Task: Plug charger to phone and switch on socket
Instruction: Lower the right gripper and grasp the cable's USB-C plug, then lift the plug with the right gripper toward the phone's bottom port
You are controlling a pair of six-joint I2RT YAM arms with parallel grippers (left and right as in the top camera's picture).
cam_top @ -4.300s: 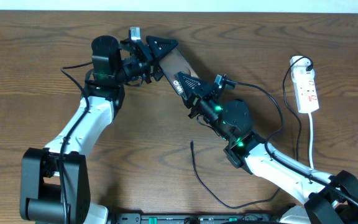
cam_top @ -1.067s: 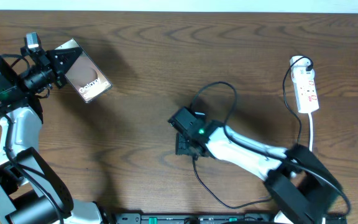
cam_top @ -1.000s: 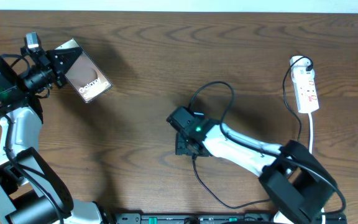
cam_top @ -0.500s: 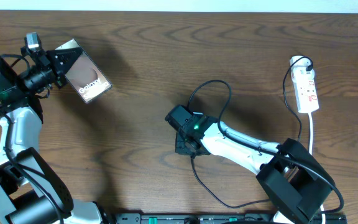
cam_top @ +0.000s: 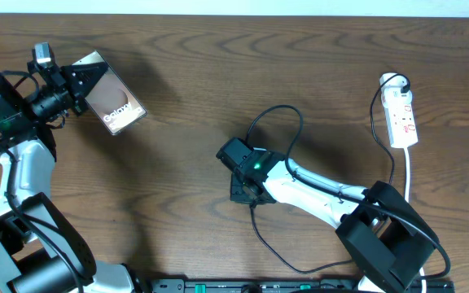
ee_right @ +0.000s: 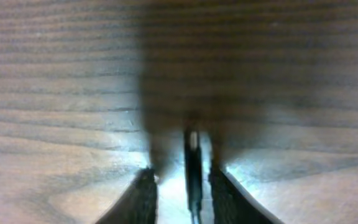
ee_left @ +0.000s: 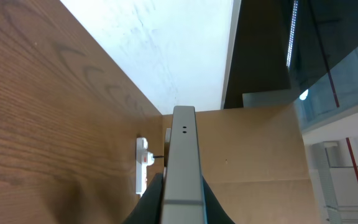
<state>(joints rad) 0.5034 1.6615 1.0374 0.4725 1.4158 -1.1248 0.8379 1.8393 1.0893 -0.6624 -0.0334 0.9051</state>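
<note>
Left hand (cam_top: 78,79) is clamped on 1 short end of the phone (cam_top: 114,104) and holds it above the table (cam_top: 186,73) at the far left. The phone's glossy face and white lettering are turned up toward the overhead camera. In the left wrist view the phone shows edge-on, with 2 small holes in its far end.

Right hand (cam_top: 243,191) points down at the table near the middle. Its 2 fingers (ee_right: 143,196) are parted a little and stand either side of the free end of the charger (ee_right: 193,158). A lit gap shows on each side, so it grips nothing.

The socket (cam_top: 402,114) lies at the far right, well apart from both hands.
</note>
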